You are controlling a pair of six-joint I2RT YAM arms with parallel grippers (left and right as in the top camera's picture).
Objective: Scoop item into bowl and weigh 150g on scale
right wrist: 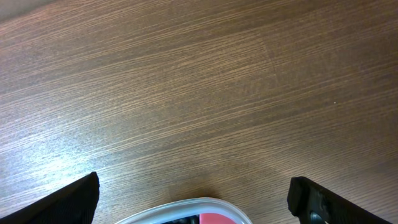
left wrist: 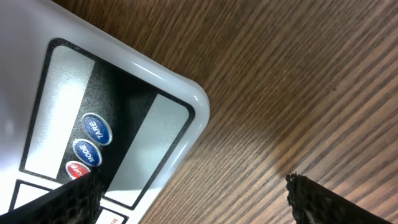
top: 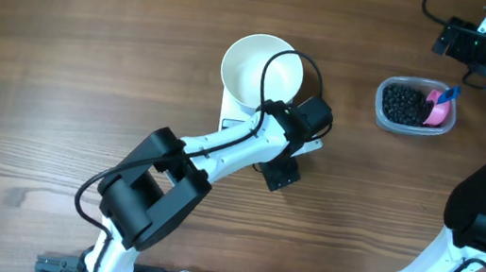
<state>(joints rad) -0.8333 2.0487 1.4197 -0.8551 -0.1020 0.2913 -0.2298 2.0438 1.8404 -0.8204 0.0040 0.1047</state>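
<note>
**Two Arms, Jaws Wide Open, Bowl Empty**

The round plain white bowl point(top: 251, 66) sits on the flat white kitchen scale point(left wrist: 143, 130), near the middle of the brown wooden tabletop point(top: 64, 54). The bowl has nothing in it. From above, the bowl and the left arm hide most of the scale.

The left gripper point(left wrist: 193, 196) hangs low over the front corner of the scale. Its jaws are spread wide and hold nothing. One black finger point(left wrist: 68, 202) is over the scale's front, right by the small red button point(left wrist: 77, 169) — whether it touches cannot be told. Next to the red button are two round blue buttons, one marked TARE point(left wrist: 96, 129) and one marked MODE point(left wrist: 86, 152). The other finger is over bare wood.

The small round black beans point(top: 403, 103) lie in a dark heap inside the clear plastic tub point(top: 382, 106), well to the right of the bowl. A little pink scoop with a blue handle point(top: 437, 108) rests in the tub on the beans.

The right gripper point(right wrist: 189, 199) hovers just past the tub — only the tub's rim and a bit of pink show at the bottom of its view. Its jaws are spread wide too and hold nothing.
</note>
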